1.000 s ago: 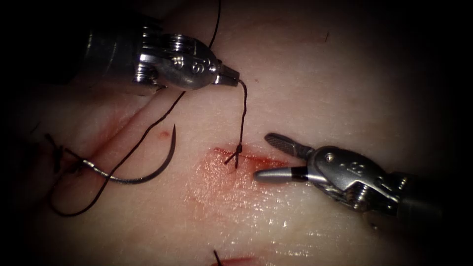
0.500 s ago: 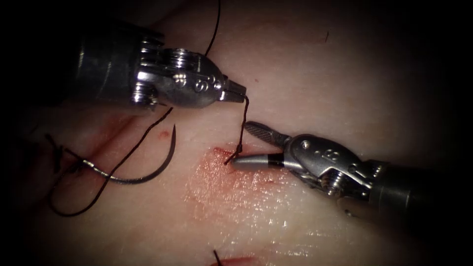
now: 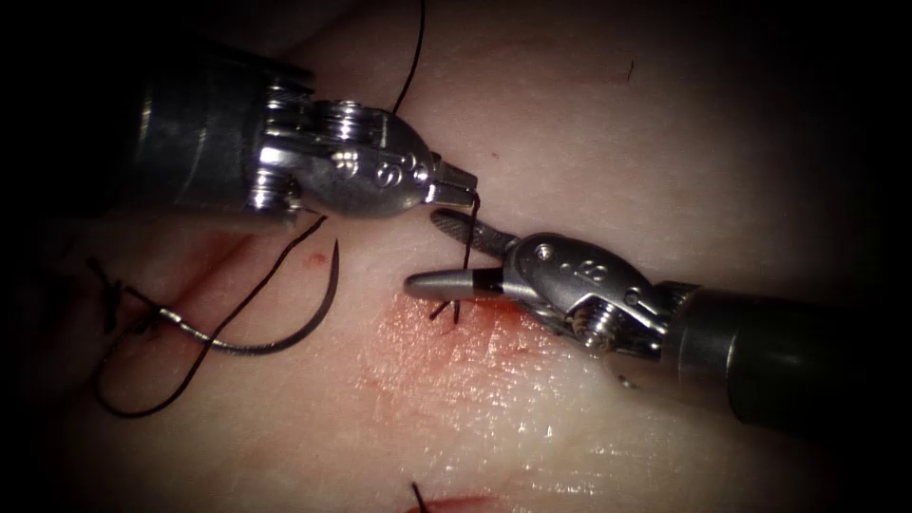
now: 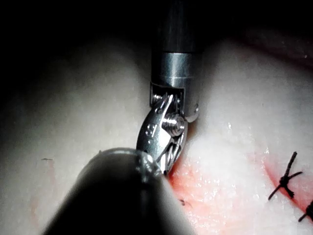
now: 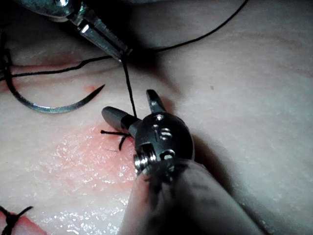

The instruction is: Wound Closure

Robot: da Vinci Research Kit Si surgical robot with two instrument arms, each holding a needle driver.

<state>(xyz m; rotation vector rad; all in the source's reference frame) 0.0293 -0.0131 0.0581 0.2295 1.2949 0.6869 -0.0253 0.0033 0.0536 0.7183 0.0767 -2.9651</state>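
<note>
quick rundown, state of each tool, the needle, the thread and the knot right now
left tool: jaws shut on the thread
right tool: jaws open, one on each side of the thread, holding nothing
thread: taut from left tool down to the knot
needle: lying free on the tissue left of the cut, held by neither tool
knot: tied at the cut, short ends sticking out

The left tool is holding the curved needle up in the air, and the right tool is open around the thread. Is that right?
Not quite. The left tool holds the thread, not the needle, which lies free on the tissue left of the cut, as the endoscope view shows. The right tool is open around the thread.
</note>
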